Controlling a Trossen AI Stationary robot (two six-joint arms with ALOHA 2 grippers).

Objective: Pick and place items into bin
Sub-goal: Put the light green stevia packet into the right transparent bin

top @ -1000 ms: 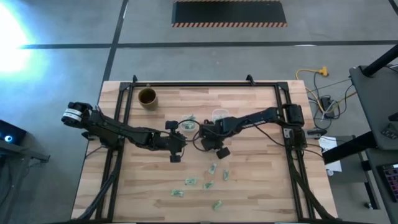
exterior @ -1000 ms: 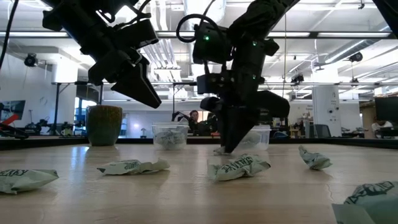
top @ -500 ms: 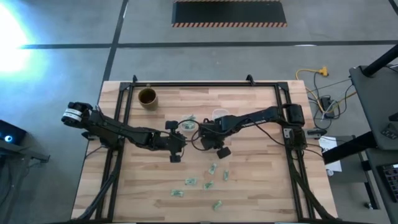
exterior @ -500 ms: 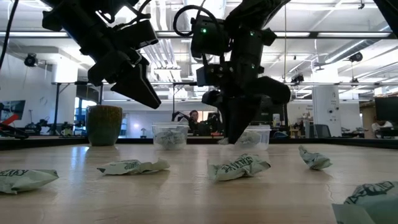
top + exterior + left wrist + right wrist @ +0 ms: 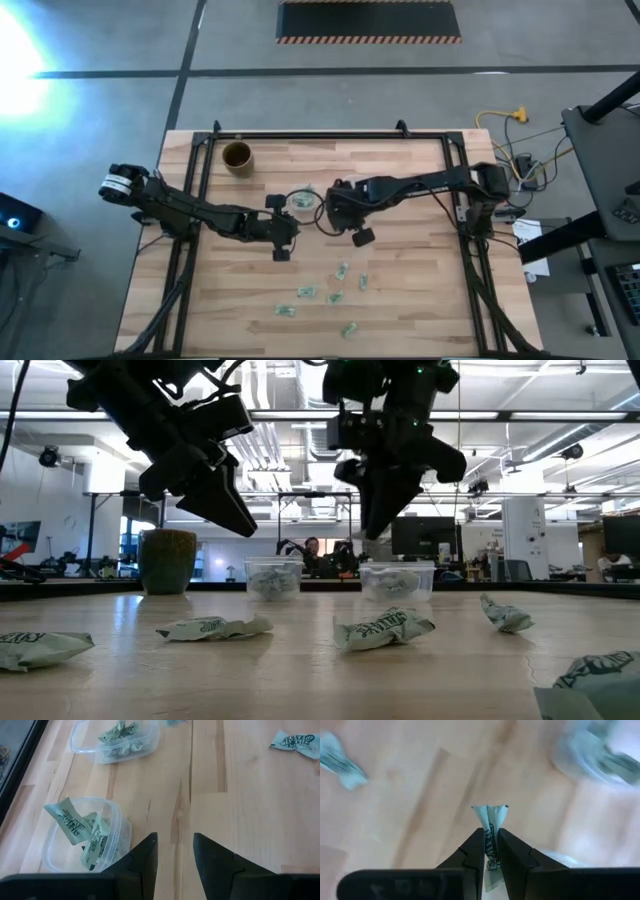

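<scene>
- High view: the right end effector (image 5: 337, 200) sits at frame centre, just right of the left tub (image 5: 303, 203), which lies between the two arms. The left end effector (image 5: 281, 232) waits just lower left of that tub. Loose wrappers (image 5: 341, 270) lie scattered on the counter (image 5: 420, 300) in the lower middle of the frame; the cup (image 5: 237, 156) stands at upper left.
- Low view: the right end effector (image 5: 378, 525) hangs raised at upper centre, above and between the two tubs, the left one (image 5: 273, 579) and the right one (image 5: 398, 580). The left end effector (image 5: 232, 518) hangs at upper left.
- Left wrist view: its fingers (image 5: 142, 860) stand apart with nothing between them. Both tubs already hold wrappers: near tub (image 5: 85, 837) at lower left, far tub (image 5: 117, 740) at the top.
- Right wrist view: the right fingers (image 5: 472, 852) are closed on a wrapper (image 5: 490, 817), its long axis running along the fingers and its tip poking out past them. A tub (image 5: 597, 755) shows, blurred, at upper right, but I judge the drop needs a short carry to the right tub, its edge showing at lower right.
</scene>
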